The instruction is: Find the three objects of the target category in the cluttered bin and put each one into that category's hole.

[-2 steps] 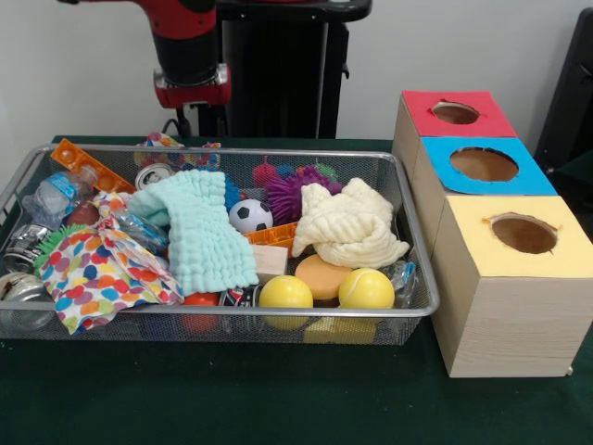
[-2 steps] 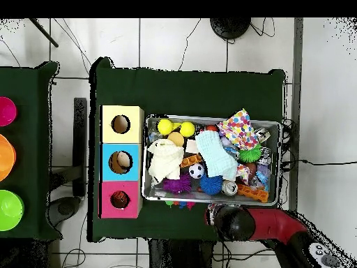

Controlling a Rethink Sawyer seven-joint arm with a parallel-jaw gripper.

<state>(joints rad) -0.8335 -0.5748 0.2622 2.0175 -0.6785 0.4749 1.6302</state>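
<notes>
A wire mesh bin (image 1: 232, 313) holds mixed clutter. A mint cloth (image 1: 199, 232), a cream cloth (image 1: 350, 225) and a polka-dot cloth (image 1: 97, 273) lie on top. Two yellow balls (image 1: 285, 291) (image 1: 366, 288), a small soccer ball (image 1: 250, 216) and a purple spiky ball (image 1: 292, 195) show between them. Right of the bin stands a wooden box with a red hole (image 1: 455, 112), a blue hole (image 1: 484, 164) and a yellow hole (image 1: 523, 233). My gripper (image 1: 192, 88) hangs above the bin's far left rim, clear of the objects; in the overhead view the gripper (image 2: 226, 216) sits just outside the bin (image 2: 213, 117).
Cans (image 1: 26, 243), a plastic bottle (image 1: 57, 195) and an orange block (image 1: 91, 165) crowd the bin's left end. An orange disc (image 1: 321, 275) lies between the yellow balls. Green cloth covers the table (image 1: 278, 399). Coloured bowls (image 2: 8, 160) sit on a side table in the overhead view.
</notes>
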